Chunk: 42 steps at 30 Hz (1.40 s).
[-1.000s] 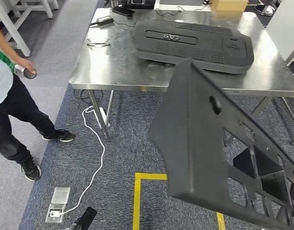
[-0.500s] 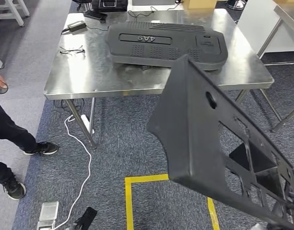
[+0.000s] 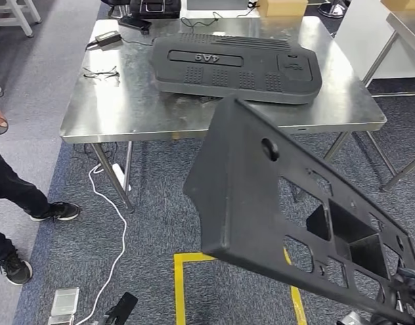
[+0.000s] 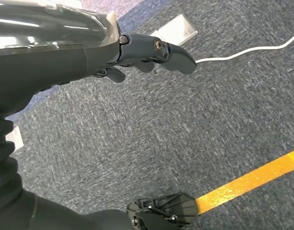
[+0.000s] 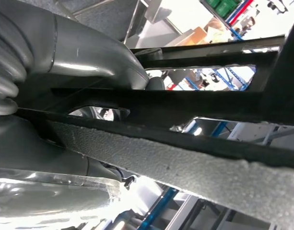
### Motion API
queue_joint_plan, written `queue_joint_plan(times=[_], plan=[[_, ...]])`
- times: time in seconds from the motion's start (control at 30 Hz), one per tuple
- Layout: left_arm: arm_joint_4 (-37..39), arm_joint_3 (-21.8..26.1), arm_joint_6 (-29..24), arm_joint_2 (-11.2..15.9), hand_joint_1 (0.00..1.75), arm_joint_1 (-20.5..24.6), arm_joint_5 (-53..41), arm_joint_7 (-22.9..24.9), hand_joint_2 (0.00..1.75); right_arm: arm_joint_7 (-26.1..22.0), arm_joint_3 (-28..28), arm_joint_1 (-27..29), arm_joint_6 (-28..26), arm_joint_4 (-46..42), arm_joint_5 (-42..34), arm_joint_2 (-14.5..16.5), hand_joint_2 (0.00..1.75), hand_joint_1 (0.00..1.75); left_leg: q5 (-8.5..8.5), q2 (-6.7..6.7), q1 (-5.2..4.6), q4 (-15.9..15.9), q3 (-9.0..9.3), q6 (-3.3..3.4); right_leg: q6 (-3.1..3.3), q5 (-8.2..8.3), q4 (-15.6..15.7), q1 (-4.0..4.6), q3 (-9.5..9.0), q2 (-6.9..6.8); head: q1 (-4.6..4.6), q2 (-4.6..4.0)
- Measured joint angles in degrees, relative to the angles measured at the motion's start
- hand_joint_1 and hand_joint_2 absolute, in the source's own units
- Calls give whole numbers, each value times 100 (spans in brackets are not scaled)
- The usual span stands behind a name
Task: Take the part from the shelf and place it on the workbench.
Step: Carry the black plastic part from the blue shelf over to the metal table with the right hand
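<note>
Before the workbench (image 3: 143,101), right hand (image 5: 84,72) grips part (image 3: 256,196).

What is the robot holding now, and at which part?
The right hand grips the black panel by a bar at its cut-out end. The left hand holds nothing.

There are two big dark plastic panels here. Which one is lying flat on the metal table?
The dark grey panel with raised "4A9" lettering lies flat on the steel workbench. The other, a black panel with cut-out openings, is tilted above the carpet.
</note>
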<state>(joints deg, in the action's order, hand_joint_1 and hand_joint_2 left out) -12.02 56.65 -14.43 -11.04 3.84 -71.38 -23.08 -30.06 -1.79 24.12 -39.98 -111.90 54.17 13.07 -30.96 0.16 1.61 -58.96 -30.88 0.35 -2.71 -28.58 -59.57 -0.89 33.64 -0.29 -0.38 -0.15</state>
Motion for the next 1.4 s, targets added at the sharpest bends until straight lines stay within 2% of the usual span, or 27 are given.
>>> queue_joint_plan(times=[0.1,0.17,0.23,0.37,0.43,0.53,0.57,0.63,0.67,0.7,0.77,0.8,0.83,0.87,0.9,0.93,0.97,1.0,1.03,1.07,1.1,1.17,1.23,1.3,1.33,1.37,1.4], plan=[[0,0,1,1,0,5,-2,-1,175,3,3,2,-1,13,8,-3,175,175,1,5,-14,29,14,-39,79,-1,74,29,1,29,-2,0],[0,0,3,3,0,7,-3,-2,175,15,6,-2,-2,27,19,-7,175,175,22,14,-20,105,60,3,142,10,127,24,-9,49,-9,-1],[0,0,11,4,0,9,-2,-4,175,23,8,-9,-2,40,27,-9,175,175,37,18,-21,159,100,69,169,12,154,20,-27,56,-15,0],[0,0,17,4,0,9,-2,-7,175,26,9,-9,-2,55,48,-9,175,175,44,18,-6,207,133,64,215,-12,152,50,-37,57,-17,0],[0,0,17,4,0,9,-2,-7,175,26,9,-9,-2,62,56,-9,175,175,48,18,6,217,136,23,230,-17,151,66,-39,56,-15,0],[0,0,17,6,0,8,-2,-7,175,25,9,-9,-2,67,58,-8,175,175,41,18,25,223,138,-118,230,-10,157,71,-42,53,-14,1],[0,0,17,8,0,8,-2,-7,175,25,9,-9,-2,66,58,-8,175,175,48,19,20,244,146,-119,219,3,180,65,-53,52,-15,1],[0,0,17,-1,0,7,-3,-7,175,27,11,-4,-3,58,57,-8,175,175,131,30,53,420,248,-67,182,5,215,51,-90,48,-13,1],[0,0,16,-6,0,10,-3,-7,175,26,11,-5,-4,54,57,-9,175,175,183,41,75,536,320,-45,156,-56,133,53,-66,49,-9,1],[0,0,15,-10,0,14,-4,-6,175,25,13,-6,-5,51,56,-11,175,175,222,52,106,624,386,-46,125,-164,-62,46,16,48,2,1],[0,0,14,-9,0,16,-4,-5,175,22,13,-2,-7,54,52,-17,175,175,217,68,128,661,445,-61,33,-430,-707,-3,341,47,18,1],[0,0,14,-9,0,12,-4,-5,175,23,13,6,-6,59,49,-20,175,175,197,68,148,656,466,-86,-22,-485,-974,-43,493,45,21,0],[0,0,15,-10,0,5,-4,-5,175,23,11,12,-6,63,46,-23,175,175,168,68,176,650,494,-124,-81,-442,-1076,-88,571,42,21,1],[0,0,15,-11,0,-1,-4,-6,175,23,10,14,-5,67,44,-26,175,175,129,65,216,635,528,-174,-147,-290,-966,-134,545,37,20,1],[0,0,16,-11,0,-4,-5,-6,175,23,9,13,-5,69,42,-29,175,175,78,61,264,606,567,-233,-220,-63,-660,-185,419,25,21,0],[-1,0,16,-5,0,-4,-5,-7,175,23,10,9,-5,73,39,-31,175,175,19,56,295,571,596,-302,-300,81,-348,-215,272,18,28,1],[0,0,17,2,0,-1,-7,-8,175,20,11,3,-4,74,34,-32,175,175,-43,51,315,521,608,-373,-322,165,-91,-234,154,24,56,0],[0,0,18,8,0,5,-8,-10,175,17,12,5,-3,75,27,-33,175,175,-89,48,313,486,607,-432,-273,162,36,-240,99,34,66,0],[0,0,18,14,0,10,-9,-12,175,15,10,7,-1,77,17,-33,175,175,-116,48,297,473,602,-474,-189,86,30,-229,104,51,67,1],[1,0,19,15,0,12,-11,-14,175,12,9,12,-1,74,10,-33,175,175,-125,49,292,472,604,-497,-68,56,8,-225,126,67,63,1],[1,0,20,10,0,14,-11,-15,175,11,7,16,0,72,3,-33,175,175,-129,50,296,487,613,-507,26,24,-23,-211,138,73,34,1],[2,0,22,3,0,28,-11,-15,175,7,7,15,-3,63,-7,-31,175,175,-245,50,304,291,540,-476,132,-22,-40,-175,114,76,11,1],[2,0,25,-2,0,40,-11,-15,175,2,10,11,-6,54,-14,-28,175,175,-552,49,234,-449,153,-376,212,-62,-32,-127,67,68,-10,0],[2,0,27,-2,0,23,-11,-15,175,-5,12,8,-7,51,-15,-28,175,175,-805,48,118,-1340,-397,-260,281,-107,-31,-50,24,72,-17,1],[2,0,28,-2,0,8,-11,-15,175,-10,11,10,-7,51,-16,-28,175,175,-791,46,63,-1563,-584,-193,314,-132,-31,-5,-9,85,-17,1],[2,0,28,-2,0,-2,-13,-15,175,-17,11,12,-7,51,-18,-28,175,175,-661,43,6,-1568,-672,-112,342,-161,-31,41,-52,102,-18,2],[2,0,27,-2,0,-5,-14,-16,175,-32,11,13,-7,51,-23,-28,175,175,-424,35,-58,-1360,-661,-11,364,-193,-31,84,-108,121,-18,1]])
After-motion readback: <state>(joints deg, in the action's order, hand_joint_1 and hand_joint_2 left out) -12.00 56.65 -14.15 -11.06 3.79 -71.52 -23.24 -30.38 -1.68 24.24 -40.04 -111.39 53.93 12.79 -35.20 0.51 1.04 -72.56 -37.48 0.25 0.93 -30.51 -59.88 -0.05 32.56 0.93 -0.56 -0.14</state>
